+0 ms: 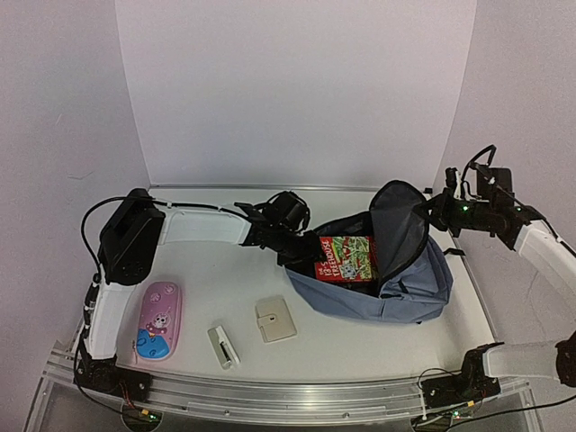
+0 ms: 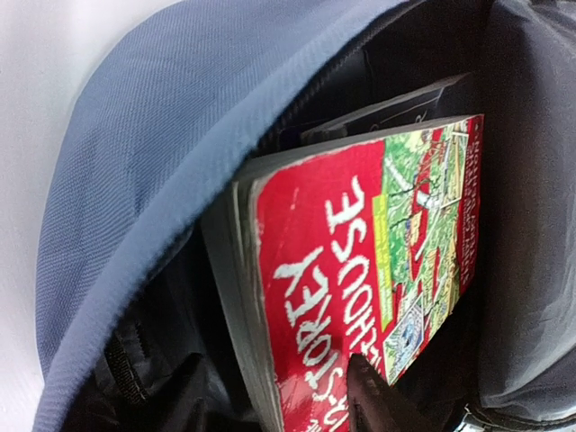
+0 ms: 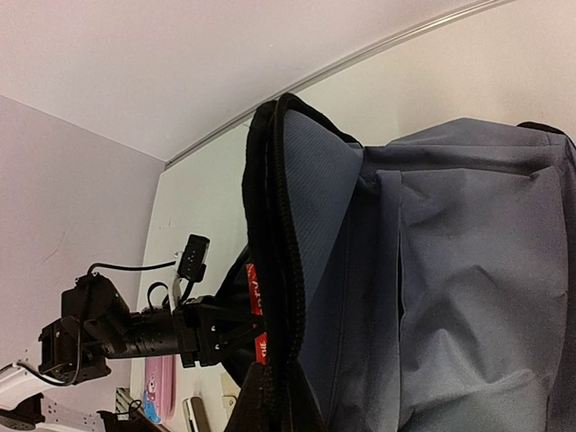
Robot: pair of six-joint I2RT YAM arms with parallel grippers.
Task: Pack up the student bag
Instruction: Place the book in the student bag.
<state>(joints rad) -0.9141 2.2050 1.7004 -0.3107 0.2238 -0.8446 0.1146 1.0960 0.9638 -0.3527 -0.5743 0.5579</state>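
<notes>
The student bag (image 1: 405,292) is lying toward the right edge of the table (image 1: 207,288), mouth facing left. The right gripper (image 1: 432,209), jaws closed on the raised flap (image 1: 396,225), is holding it open. If that thin hold is slipping, the flap is likely dropping onto the left gripper (image 1: 292,247) at the mouth.

The main compartment is holding a red book (image 1: 346,259), near end protruding, with a dark flat item (image 2: 396,112) behind it, unidentifiable. The left jaws are half open, but I cannot tell whether they are closing; any drag on retreat is risking pulling the book out.

A pink pencil case (image 1: 159,320) is lying by the near-left corner, unpacked.
</notes>
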